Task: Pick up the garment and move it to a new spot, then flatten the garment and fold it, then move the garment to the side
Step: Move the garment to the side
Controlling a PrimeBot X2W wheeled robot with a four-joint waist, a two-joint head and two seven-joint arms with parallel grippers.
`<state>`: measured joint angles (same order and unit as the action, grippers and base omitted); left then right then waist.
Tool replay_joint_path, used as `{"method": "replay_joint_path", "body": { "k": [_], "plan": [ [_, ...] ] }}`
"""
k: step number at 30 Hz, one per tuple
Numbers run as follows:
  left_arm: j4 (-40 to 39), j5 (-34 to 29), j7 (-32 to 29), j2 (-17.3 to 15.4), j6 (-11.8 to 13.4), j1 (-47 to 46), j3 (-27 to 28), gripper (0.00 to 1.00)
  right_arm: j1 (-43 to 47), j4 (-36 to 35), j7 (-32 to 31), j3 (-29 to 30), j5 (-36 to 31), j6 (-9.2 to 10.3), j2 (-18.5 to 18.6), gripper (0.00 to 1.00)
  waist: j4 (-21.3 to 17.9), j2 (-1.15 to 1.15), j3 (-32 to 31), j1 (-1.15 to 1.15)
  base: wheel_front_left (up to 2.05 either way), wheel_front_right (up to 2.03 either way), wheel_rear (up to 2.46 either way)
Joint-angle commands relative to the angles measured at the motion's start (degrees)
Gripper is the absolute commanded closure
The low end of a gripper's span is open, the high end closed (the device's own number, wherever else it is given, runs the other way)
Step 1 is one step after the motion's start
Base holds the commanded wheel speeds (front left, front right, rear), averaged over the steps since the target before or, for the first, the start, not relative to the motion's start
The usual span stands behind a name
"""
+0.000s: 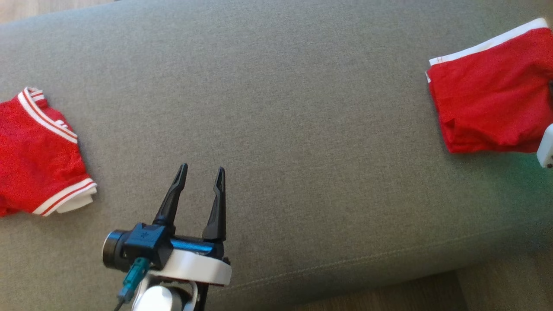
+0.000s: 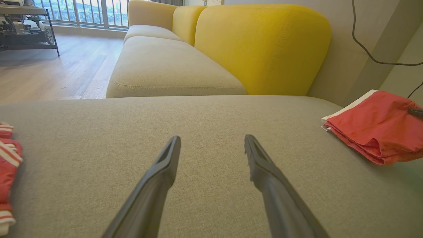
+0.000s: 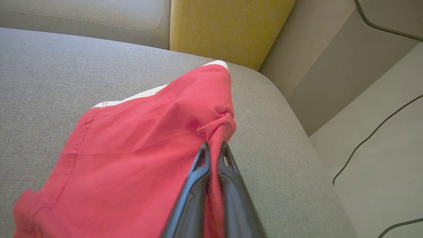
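Note:
A folded red garment (image 1: 492,93) with a white band lies at the right end of the grey cushion (image 1: 276,108). The right wrist view has my right gripper (image 3: 214,148) shut on a bunched fold of this garment (image 3: 138,145), red cloth pinched between the two dark fingers. From the left wrist the same garment (image 2: 376,127) sits at the right edge. My left gripper (image 1: 202,172) hovers open over bare cushion near the front edge, nothing between its fingers (image 2: 165,165).
Another red garment (image 1: 36,155) with white striped trim lies at the cushion's left end. Yellow sofa backrest (image 2: 261,46) stands behind. A wall with a black cable (image 3: 370,138) lies past the cushion's right end. A pale piece of my right arm (image 1: 546,147) shows at the right edge.

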<state>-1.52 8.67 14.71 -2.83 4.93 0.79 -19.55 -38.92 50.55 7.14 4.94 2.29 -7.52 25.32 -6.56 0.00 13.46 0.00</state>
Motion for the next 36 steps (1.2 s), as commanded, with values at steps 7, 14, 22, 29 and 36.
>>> {"method": "replay_joint_path", "body": {
  "k": [7, 14, 22, 29, 36],
  "plan": [
    [-2.24, -0.27, 0.29, -0.05, -0.49, -2.44, 2.11, 0.00, -2.51, -1.11, 2.25, 3.99, -5.83, 0.03, -0.64, 1.00, -0.56, 0.00, 0.76, 0.00, 0.00, 0.00, 0.00],
    [-2.03, -0.06, 0.29, -0.05, -0.52, -2.38, 1.64, 0.00, -2.02, -1.47, 3.75, 7.76, -11.36, 0.03, -1.41, 1.00, -0.37, 0.00, 0.73, 0.00, 0.00, 0.00, 0.00],
    [-1.63, 0.13, 0.29, -0.05, -0.56, -2.22, 1.28, 0.00, -1.10, -3.51, 5.28, 13.44, -18.68, 0.03, -2.70, 0.00, 0.62, 0.00, -0.38, 0.00, 0.00, 0.00, 0.00],
    [-1.88, 0.62, 0.29, -0.05, 0.78, -0.79, 2.19, 0.00, 2.50, -13.86, 7.48, 15.94, -20.99, 0.03, -10.80, 0.00, 1.84, 0.00, -3.17, 0.00, 0.00, 0.00, 0.00],
    [-2.18, 1.44, 0.29, -0.05, 3.12, 0.89, 3.18, 0.00, 12.71, -25.80, 7.83, 9.14, -13.80, 0.03, -20.69, 0.00, 4.00, 0.00, -7.35, 0.00, 0.00, 0.00, 0.00]
  ]
}}
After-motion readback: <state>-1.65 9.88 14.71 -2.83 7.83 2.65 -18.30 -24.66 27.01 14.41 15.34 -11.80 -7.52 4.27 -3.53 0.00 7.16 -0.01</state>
